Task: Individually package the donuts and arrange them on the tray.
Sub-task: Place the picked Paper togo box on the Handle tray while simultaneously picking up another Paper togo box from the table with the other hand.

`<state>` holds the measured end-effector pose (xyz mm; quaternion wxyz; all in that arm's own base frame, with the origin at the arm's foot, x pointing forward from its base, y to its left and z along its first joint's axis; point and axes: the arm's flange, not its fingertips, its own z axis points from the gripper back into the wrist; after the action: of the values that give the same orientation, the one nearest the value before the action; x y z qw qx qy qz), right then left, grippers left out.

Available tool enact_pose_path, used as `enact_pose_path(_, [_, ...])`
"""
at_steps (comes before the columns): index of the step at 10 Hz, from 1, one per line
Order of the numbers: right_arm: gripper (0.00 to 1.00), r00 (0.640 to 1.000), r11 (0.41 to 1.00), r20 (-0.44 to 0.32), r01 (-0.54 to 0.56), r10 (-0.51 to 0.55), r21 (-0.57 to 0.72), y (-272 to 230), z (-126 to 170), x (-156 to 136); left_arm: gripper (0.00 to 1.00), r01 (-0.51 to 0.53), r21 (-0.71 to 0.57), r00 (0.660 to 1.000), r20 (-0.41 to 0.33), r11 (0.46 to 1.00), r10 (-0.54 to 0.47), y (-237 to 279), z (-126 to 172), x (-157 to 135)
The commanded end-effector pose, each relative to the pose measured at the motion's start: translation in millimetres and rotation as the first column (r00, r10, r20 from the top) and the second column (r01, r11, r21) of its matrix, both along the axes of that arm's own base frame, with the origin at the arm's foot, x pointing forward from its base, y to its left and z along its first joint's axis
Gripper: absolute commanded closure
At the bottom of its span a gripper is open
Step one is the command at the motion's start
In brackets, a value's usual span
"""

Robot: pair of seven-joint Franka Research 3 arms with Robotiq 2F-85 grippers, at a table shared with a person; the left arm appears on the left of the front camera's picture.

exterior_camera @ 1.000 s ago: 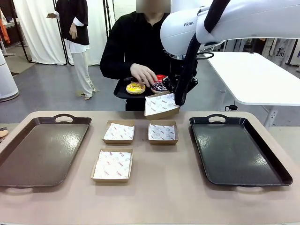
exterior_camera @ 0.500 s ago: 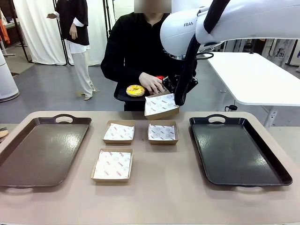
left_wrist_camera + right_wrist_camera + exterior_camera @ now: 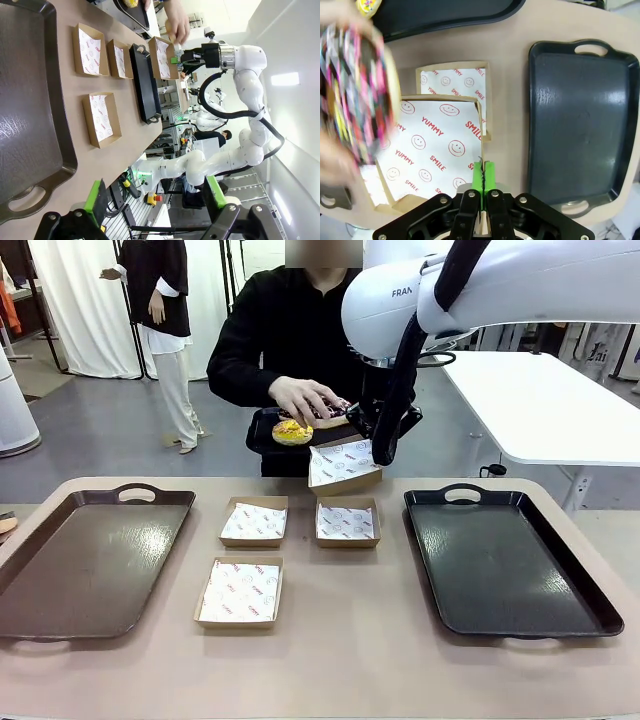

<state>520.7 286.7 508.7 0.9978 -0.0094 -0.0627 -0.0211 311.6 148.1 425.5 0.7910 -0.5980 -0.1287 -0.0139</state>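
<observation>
Okay, right fingers are clamped shut on the right rim of a paper-lined box, which is held up tilted over the desk's far edge, just above the far-right of three empty boxes. The person's hand holds the sprinkled donut right at the box's open top. The yellow donut sits on the person's small tray, off the desk.

Risk, as I judge it: the box hangs from one thin rim pinch, so the donut's weight could swing or slip it. A drop on the tilted liner could also roll the donut out.

The right wrist view shows the pinch on the rim and the donut, blurred, beside the liner. The front view doesn't resolve that grip, but it gives both big trays: brown at the left edge, black at the right. The left wrist view shows the left fingers spread wide and holding nothing, near the brown tray.
</observation>
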Motion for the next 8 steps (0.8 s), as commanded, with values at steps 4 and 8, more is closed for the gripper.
enact_pose_path(4, [1.0, 1.0, 1.0, 0.012, 0.008, -0.009, 0.008, -0.4, 1.3, 0.2, 0.0, 0.004, -0.01, 1.0, 0.016, 1.0, -0.003, 2.1, 1.2, -0.9])
enact_pose_path(8, [1.0, 1.0, 1.0, 0.012, 0.008, -0.009, 0.008, -0.4, 1.3, 0.2, 0.0, 0.004, -0.01, 1.0, 0.016, 1.0, -0.003, 2.1, 1.2, -0.9])
